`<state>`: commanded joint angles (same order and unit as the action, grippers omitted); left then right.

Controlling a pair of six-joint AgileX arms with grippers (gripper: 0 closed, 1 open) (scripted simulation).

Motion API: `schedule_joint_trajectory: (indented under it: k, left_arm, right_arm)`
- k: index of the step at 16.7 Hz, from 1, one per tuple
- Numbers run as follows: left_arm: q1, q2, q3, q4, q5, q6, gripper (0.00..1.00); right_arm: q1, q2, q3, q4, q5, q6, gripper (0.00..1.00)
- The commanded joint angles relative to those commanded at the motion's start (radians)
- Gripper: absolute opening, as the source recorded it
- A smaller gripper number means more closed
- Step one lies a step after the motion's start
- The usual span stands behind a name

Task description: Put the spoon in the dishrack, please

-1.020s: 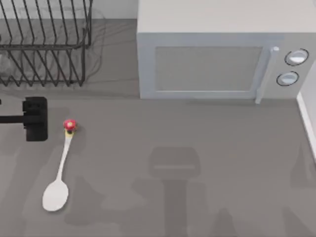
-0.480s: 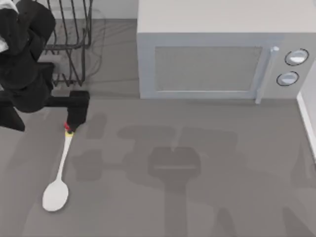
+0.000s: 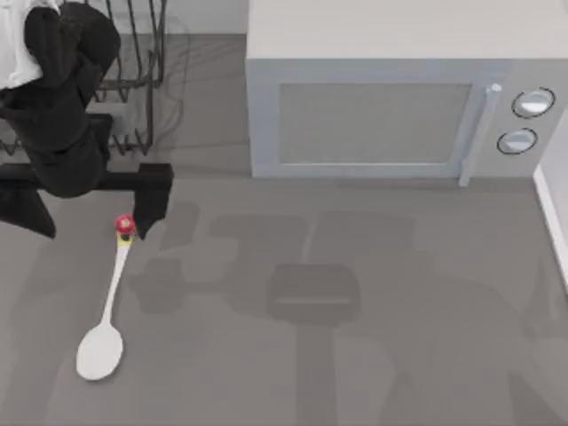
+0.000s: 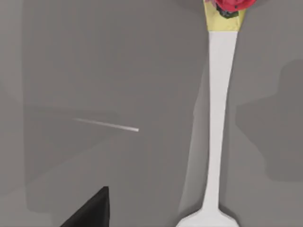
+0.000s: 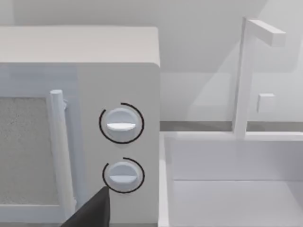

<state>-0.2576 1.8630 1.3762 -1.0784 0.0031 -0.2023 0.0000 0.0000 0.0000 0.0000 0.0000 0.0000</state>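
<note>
The white spoon (image 3: 111,297) lies flat on the grey table at the front left. Its oval bowl (image 3: 99,351) is nearest the front edge and its red-and-yellow knob (image 3: 125,225) points toward the back. The right finger of my left gripper (image 3: 148,211) hovers just right of the knob, close beside it, on a black arm reaching in from the left. In the left wrist view the spoon handle (image 4: 218,118) runs lengthwise, with the knob (image 4: 229,5) at the picture's edge. The black wire dishrack (image 3: 142,80) stands at the back left, partly hidden by the arm. A dark tip of my right gripper (image 5: 92,213) faces the microwave's knobs.
A grey microwave (image 3: 382,115) with two round knobs (image 5: 121,124) fills the back middle and right, close to the dishrack. A white sink basin (image 5: 227,189) lies at the far right.
My left arm has swung in from the left, over the dishrack. Its gripper slid right, covered the knob half a second ago, and its right finger now sits just right of it. The spoon has not moved.
</note>
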Motion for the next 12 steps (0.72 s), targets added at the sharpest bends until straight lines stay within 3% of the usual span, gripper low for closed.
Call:
schedule_joint_trajectory:
  k: [4, 12]
  left_arm:
    - [0.004, 0.015, -0.03, 0.041, 0.0, 0.003, 1.0]
    - [0.002, 0.155, -0.202, 0.36, 0.001, 0.004, 1.0]
  right_arm:
    - [0.0, 0.0, 0.0, 0.0, 0.0, 0.0, 1.0]
    - [0.0, 0.0, 0.0, 0.0, 0.0, 0.0, 1.0]
